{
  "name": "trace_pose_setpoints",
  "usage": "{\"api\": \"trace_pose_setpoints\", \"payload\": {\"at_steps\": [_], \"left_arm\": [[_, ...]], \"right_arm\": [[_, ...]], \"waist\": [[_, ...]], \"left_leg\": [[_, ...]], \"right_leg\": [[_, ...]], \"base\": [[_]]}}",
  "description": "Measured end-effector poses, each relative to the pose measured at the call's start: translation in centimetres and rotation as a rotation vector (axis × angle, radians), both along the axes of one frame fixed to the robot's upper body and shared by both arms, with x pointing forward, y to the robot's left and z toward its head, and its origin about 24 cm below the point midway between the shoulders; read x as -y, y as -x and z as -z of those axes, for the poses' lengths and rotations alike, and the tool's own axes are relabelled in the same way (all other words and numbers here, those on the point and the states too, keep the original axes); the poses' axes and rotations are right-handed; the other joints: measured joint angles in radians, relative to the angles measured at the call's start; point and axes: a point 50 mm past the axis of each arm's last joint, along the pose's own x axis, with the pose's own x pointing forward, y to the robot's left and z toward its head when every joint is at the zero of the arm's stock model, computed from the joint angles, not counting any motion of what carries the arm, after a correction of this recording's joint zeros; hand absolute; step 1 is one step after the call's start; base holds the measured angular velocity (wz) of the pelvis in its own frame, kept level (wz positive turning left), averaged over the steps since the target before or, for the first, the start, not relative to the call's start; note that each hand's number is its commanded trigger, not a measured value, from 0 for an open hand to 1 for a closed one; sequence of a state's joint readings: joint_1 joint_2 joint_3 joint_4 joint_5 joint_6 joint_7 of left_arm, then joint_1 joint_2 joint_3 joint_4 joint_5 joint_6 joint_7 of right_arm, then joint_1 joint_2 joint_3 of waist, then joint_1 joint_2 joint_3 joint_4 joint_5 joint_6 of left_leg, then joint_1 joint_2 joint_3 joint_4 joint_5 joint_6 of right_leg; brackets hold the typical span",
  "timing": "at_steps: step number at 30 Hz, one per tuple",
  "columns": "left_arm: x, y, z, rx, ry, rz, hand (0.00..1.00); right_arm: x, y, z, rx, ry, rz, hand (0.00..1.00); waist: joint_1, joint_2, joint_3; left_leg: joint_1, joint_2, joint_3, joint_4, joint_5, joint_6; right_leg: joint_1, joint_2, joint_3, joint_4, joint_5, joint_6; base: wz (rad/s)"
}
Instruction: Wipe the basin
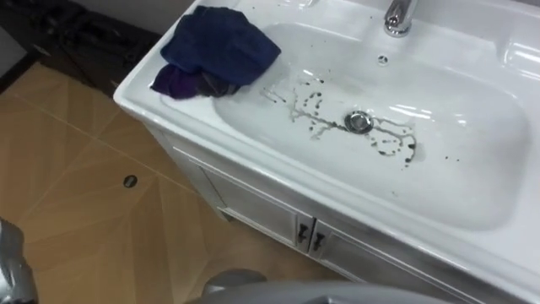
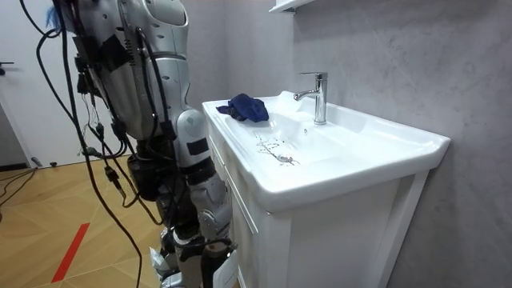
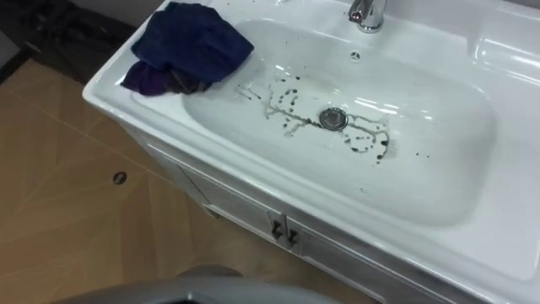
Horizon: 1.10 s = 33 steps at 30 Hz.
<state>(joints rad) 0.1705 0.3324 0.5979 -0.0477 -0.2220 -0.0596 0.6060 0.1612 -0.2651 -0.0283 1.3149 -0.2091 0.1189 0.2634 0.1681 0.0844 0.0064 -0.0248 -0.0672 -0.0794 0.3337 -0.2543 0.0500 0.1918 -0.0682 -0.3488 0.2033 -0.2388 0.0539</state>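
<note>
At the basin's (image 1: pixel 139 91) left rim, left eye view: blue cloth (image 1: pixel 221 49) bunched, lying free. Dark splatter (image 1: pixel 314 105) rings the drain (image 1: pixel 359 122); wiping judged not begun. Room view: robot stands at the cabinet (image 2: pixel 320 240) front, tap (image 2: pixel 318 94) not running. Right eye view: bowl holds stains only. Hand state: cannot tell.

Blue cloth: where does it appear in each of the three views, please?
Left eye view: the blue cloth is upper left, on the basin rim.
Right eye view: upper left, same corner.
Room view: centre, at the basin's left end.
Shared landmark: the tap.
</note>
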Motion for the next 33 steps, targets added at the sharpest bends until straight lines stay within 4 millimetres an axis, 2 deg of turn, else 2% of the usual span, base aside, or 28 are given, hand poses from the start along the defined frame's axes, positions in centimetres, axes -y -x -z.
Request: {"api": "trace_pose_setpoints", "payload": {"at_steps": [2, 3, 5, 11, 13, 14, 18, 20, 23, 28, 31, 33], "left_arm": [[0.1, -0.5, -2.5, 0.086, -0.076, 0.016, 0.0], [0.1, -0.5, -2.9, 0.098, -0.091, 0.017, 0.0], [0.3, -0.3, -4.0, 0.134, -0.13, 0.013, 0.0], [2.6, -0.9, -6.6, 0.161, -0.302, 0.096, 0.0], [3.2, -1.4, -6.6, 0.141, -0.32, 0.147, 0.0], [3.6, -1.8, -6.4, 0.127, -0.32, 0.181, 0.0], [4.7, -2.7, -6.0, 0.072, -0.354, 0.257, 0.0], [5.4, -3.4, -5.8, 0.051, -0.376, 0.296, 0.0], [6.1, -4.1, -5.5, 0.029, -0.386, 0.335, 0.0], [6.8, -5.1, -3.6, -0.087, -0.356, 0.4, 0.0], [6.9, -5.5, -2.6, -0.139, -0.329, 0.433, 0.0], [7.2, -5.8, -2.2, -0.163, -0.316, 0.456, 0.0]], "right_arm": [[0.1, 0.2, -0.1, -0.003, 0.002, 0.0, 0.0], [0.3, 0.1, -0.1, -0.001, 0.005, -0.002, 0.0], [0.7, 0.3, -0.2, -0.002, 0.013, -0.008, 0.0], [0.4, 0.2, -0.2, -0.011, -0.022, 0.002, 0.0], [0.3, 0.2, -0.2, -0.014, -0.031, 0.004, 0.0], [0.2, 0.2, -0.1, -0.015, -0.038, 0.005, 0.0], [-0.1, 0.0, 0.0, -0.009, -0.053, 0.004, 0.0], [-0.2, -0.3, 0.0, -0.003, -0.055, 0.002, 0.0], [-0.2, -0.4, 0.0, -0.009, -0.055, 0.005, 0.0], [-0.1, -0.6, 0.0, -0.015, -0.06, 0.002, 0.0], [-0.2, -0.4, 0.0, -0.031, -0.069, 0.018, 0.0], [-0.2, -0.4, 0.0, -0.029, -0.073, 0.023, 0.0]], "waist": [[0.001, 0.013, 0.0009], [0.001, 0.014, 0.0037], [-0.009, 0.025, 0.0028], [-0.06, 0.022, 0.0044], [-0.073, 0.019, 0.0052], [-0.082, 0.016, 0.0094], [-0.092, 0.006, 0.0181], [-0.112, 0.002, 0.0209], [-0.121, -0.002, 0.0182], [-0.163, -0.002, 0.0141], [-0.169, 0.0, 0.0049], [-0.186, -0.002, 0.0042]], "left_leg": [[0.006, 0.0, 0.007, -0.006, 0.001, 0.0], [0.009, 0.001, 0.011, -0.01, 0.001, 0.0], [0.019, 0.002, 0.02, -0.016, 0.003, 0.002], [0.023, 0.002, 0.023, -0.022, 0.007, 0.001], [0.027, 0.002, 0.025, -0.022, 0.007, 0.002], [0.035, 0.002, 0.029, -0.022, 0.007, 0.002], [0.045, 0.006, 0.052, -0.025, 0.007, 0.002], [0.042, 0.006, 0.052, -0.031, 0.006, 0.002], [0.034, 0.006, 0.06, -0.03, 0.008, 0.003], [0.032, 0.011, 0.08, -0.028, 0.01, 0.004], [0.038, 0.018, 0.103, -0.033, 0.01, 0.003], [0.038, 0.018, 0.104, -0.032, 0.01, 0.003]], "right_leg": [[0.0, 0.0, 0.018, -0.001, 0.0, 0.0], [0.0, -0.001, 0.022, -0.001, 0.0, 0.0], [0.001, -0.003, 0.023, 0.0, 0.0, 0.0], [0.002, -0.005, 0.021, -0.002, 0.0, 0.0], [0.005, -0.005, 0.023, -0.002, 0.0, 0.0], [0.012, -0.005, 0.034, -0.003, 0.0, 0.0], [0.013, -0.003, 0.072, -0.004, 0.0, 0.0], [0.008, -0.003, 0.081, -0.006, 0.0, 0.0], [0.003, -0.003, 0.092, -0.015, 0.001, -0.001], [-0.006, -0.002, 0.11, -0.017, 0.002, -0.002], [-0.01, 0.001, 0.129, -0.016, 0.004, -0.006], [-0.011, 0.001, 0.133, -0.016, 0.004, -0.006]], "base": [[-0.1], [-0.19], [-0.13], [-0.01], [-0.03], [-0.07], [-0.19], [-0.11], [-0.11], [-0.12], [-0.19], [-0.07]]}}
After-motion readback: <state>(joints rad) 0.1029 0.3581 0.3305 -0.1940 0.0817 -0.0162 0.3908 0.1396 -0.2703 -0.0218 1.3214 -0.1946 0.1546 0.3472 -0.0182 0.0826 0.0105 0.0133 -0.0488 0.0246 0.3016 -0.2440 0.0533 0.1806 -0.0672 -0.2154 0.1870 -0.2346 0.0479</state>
